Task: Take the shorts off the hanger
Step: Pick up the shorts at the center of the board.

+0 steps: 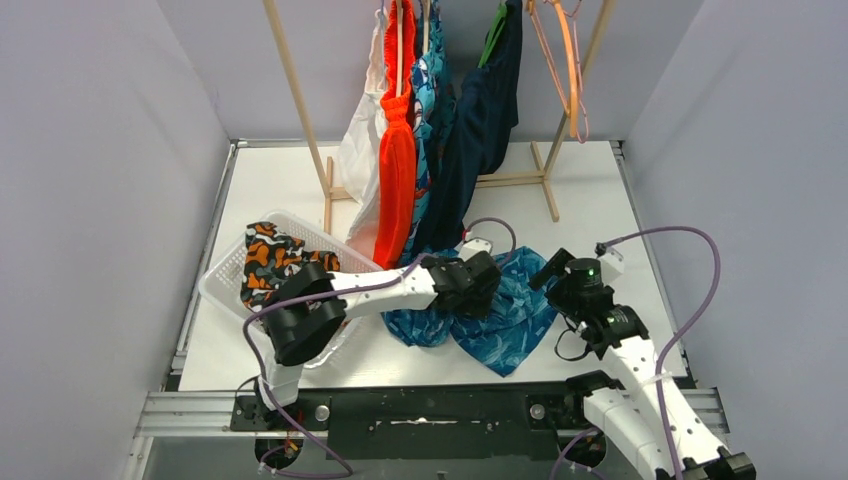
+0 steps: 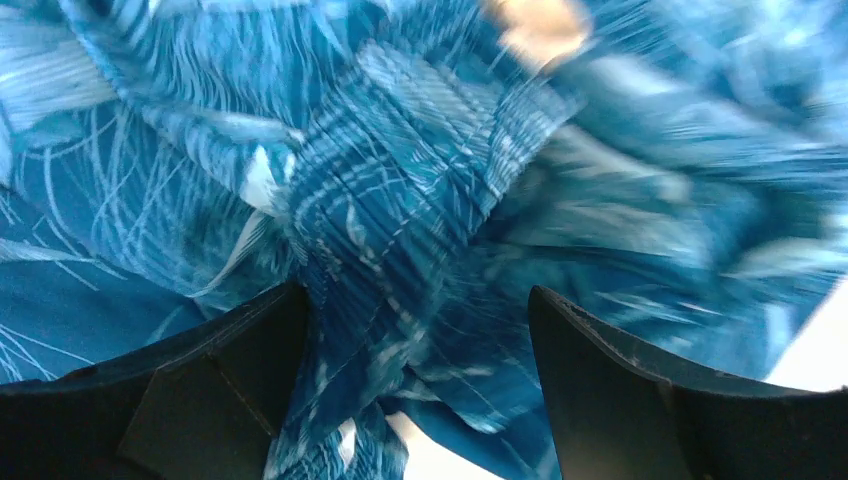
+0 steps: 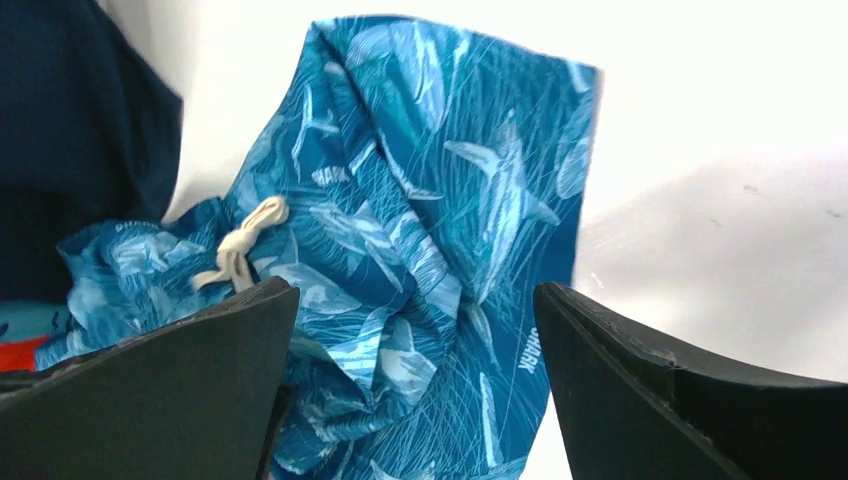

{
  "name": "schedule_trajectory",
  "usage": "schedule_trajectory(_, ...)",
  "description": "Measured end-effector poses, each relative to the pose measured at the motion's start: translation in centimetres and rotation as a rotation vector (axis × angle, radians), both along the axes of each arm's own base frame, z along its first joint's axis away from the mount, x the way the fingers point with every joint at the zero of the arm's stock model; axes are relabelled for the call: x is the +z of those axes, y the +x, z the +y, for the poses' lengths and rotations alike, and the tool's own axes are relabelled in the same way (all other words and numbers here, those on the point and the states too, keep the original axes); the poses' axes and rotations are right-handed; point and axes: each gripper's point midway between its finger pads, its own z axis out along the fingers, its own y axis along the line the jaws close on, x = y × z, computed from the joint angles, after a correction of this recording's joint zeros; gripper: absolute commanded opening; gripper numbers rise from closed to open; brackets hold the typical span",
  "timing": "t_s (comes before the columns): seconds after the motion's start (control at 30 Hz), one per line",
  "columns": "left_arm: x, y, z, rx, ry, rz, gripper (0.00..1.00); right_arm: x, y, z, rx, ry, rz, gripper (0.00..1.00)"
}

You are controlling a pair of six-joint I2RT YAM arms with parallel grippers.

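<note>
Top view bright, evenly lit, sharp; soft shadows on white table [image 1: 280, 190]. Left wrist view motion-blurred, worst at upper right across shark-print shorts [image 2: 420, 200]. Right wrist view sharp, table overexposed and glary.

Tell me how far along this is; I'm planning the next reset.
Done: the camouflage shorts lie in the white basket; the shark-print shorts are off the rack, on the table. In hand: the left gripper and right gripper hover open at that pair. Left: orange shorts, teal patterned shorts and navy shorts hang on the rack.
</note>
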Motion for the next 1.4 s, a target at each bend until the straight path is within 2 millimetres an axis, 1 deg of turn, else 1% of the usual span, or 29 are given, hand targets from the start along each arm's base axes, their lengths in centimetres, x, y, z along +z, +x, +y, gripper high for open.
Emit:
schedule_trajectory(0.1, -3.1, -0.5, 1.4, 0.013, 0.109, 0.029, 0.81, 0.4, -0.2, -1.1, -0.063, -0.018, -0.035, 0.92)
schedule_trajectory(0.13, -3.9, -0.7, 1.6, 0.011, 0.13, 0.039, 0.78, 0.5, -0.2, -1.4, -0.079, -0.02, -0.045, 0.92)
schedule_trajectory(0.2, -4.3, -0.9, 1.4, 0.003, 0.131, 0.036, 0.67, 0.3, -0.4, -1.8, -0.103, -0.023, -0.052, 0.92)
schedule_trajectory(0.23, -4.4, -1.0, 1.3, -0.003, 0.132, 0.035, 0.58, 0.3, -0.4, -1.9, -0.11, -0.023, -0.055, 0.92)
schedule_trajectory(0.3, -4.6, -1.1, 1.1, -0.007, 0.134, 0.023, 0.32, 0.2, -0.4, -2.0, -0.119, -0.024, -0.053, 0.92)
schedule_trajectory(0.37, -4.6, -1.2, 0.9, 0.004, 0.136, 0.0, 0.13, 0.0, -0.4, -2.0, -0.125, -0.029, -0.041, 0.92)
schedule_trajectory(0.4, -4.6, -1.4, 0.7, 0.013, 0.132, -0.014, 0.04, -0.1, -0.4, -2.1, -0.126, -0.032, -0.036, 0.92)
schedule_trajectory(0.43, -4.5, -1.5, 0.6, 0.021, 0.128, -0.031, 0.0, -0.3, -0.4, -2.1, -0.127, -0.034, -0.031, 0.92)
schedule_trajectory(0.53, -4.1, -2.4, 0.6, 0.034, 0.113, -0.052, 0.0, -0.7, -0.4, -2.2, -0.13, -0.044, -0.013, 0.92)
schedule_trajectory(0.57, -3.9, -2.9, 1.0, 0.033, 0.115, -0.05, 0.0, -0.7, -0.4, -2.2, -0.131, -0.045, -0.011, 0.92)
schedule_trajectory(0.63, -3.1, -3.8, 2.2, 0.025, 0.143, -0.039, 0.0, -0.7, -0.3, -2.2, -0.13, -0.044, -0.013, 0.92)
schedule_trajectory(0.67, -2.4, -4.2, 2.8, 0.02, 0.154, -0.038, 0.0, -0.7, -0.3, -2.2, -0.13, -0.043, -0.014, 0.92)
schedule_trajectory(0.7, -1.2, -4.4, 3.3, 0.012, 0.159, -0.047, 0.0, -0.7, -0.3, -2.2, -0.13, -0.043, -0.013, 0.92)
schedule_trajectory(0.73, 0.5, -4.5, 3.7, 0.004, 0.149, -0.067, 0.0, -0.7, -0.3, -2.2, -0.13, -0.043, -0.013, 0.92)
schedule_trajectory(0.8, 4.9, -4.1, 4.1, -0.021, 0.09, -0.13, 0.0, -0.7, -0.3, -2.2, -0.132, -0.042, -0.014, 0.92)
schedule_trajectory(0.9, 12.9, -2.9, 5.3, -0.053, -0.043, -0.245, 0.0, -0.6, -0.2, -2.1, -0.135, -0.037, -0.017, 0.92)
schedule_trajectory(1.0, 19.2, -1.6, 6.8, -0.07, -0.127, -0.339, 0.0, -0.5, -0.2, -2.1, -0.137, -0.033, -0.021, 0.92)
schedule_trajectory(1.03, 20.8, -1.2, 7.1, -0.08, -0.144, -0.364, 0.0, -0.5, -0.2, -2.1, -0.138, -0.033, -0.022, 0.92)
schedule_trajectory(1.07, 21.7, -1.2, 7.2, -0.101, -0.156, -0.377, 0.0, -0.4, -0.2, -2.1, -0.138, -0.032, -0.025, 0.92)
schedule_trajectory(1.1, 22.0, -1.5, 7.0, -0.132, -0.16, -0.378, 0.0, -0.4, -0.1, -2.1, -0.138, -0.031, -0.028, 0.92)
schedule_trajectory(1.13, 21.7, -1.9, 6.8, -0.17, -0.154, -0.366, 0.0, -0.3, -0.1, -2.1, -0.139, -0.03, -0.03, 0.92)
schedule_trajectory(1.2, 19.5, -3.1, 5.9, -0.248, -0.126, -0.313, 0.0, 0.0, -0.1, -2.1, -0.141, -0.026, -0.04, 0.92)
schedule_trajectory(1.23, 17.4, -3.9, 5.2, -0.293, -0.097, -0.265, 0.0, 0.3, 0.0, -2.1, -0.141, -0.024, -0.047, 0.92)
schedule_trajectory(1.27, 15.6, -4.5, 4.8, -0.32, -0.073, -0.229, 0.02, 0.4, 0.0, -2.1, -0.142, -0.022, -0.052, 0.92)
schedule_trajectory(1.3, 13.2, -5.1, 4.5, -0.348, -0.041, -0.186, 0.14, 0.6, 0.1, -2.1, -0.142, -0.021, -0.058, 0.92)
schedule_trajectory(1.33, 10.4, -5.8, 4.3, -0.37, -0.007, -0.139, 0.22, 0.7, 0.1, -2.1, -0.143, -0.02, -0.061, 0.92)
schedule_trajectory(1.4, 6.1, -7.0, 4.7, -0.397, 0.051, -0.06, 0.47, 0.7, 0.2, -2.1, -0.143, -0.021, -0.062, 0.92)
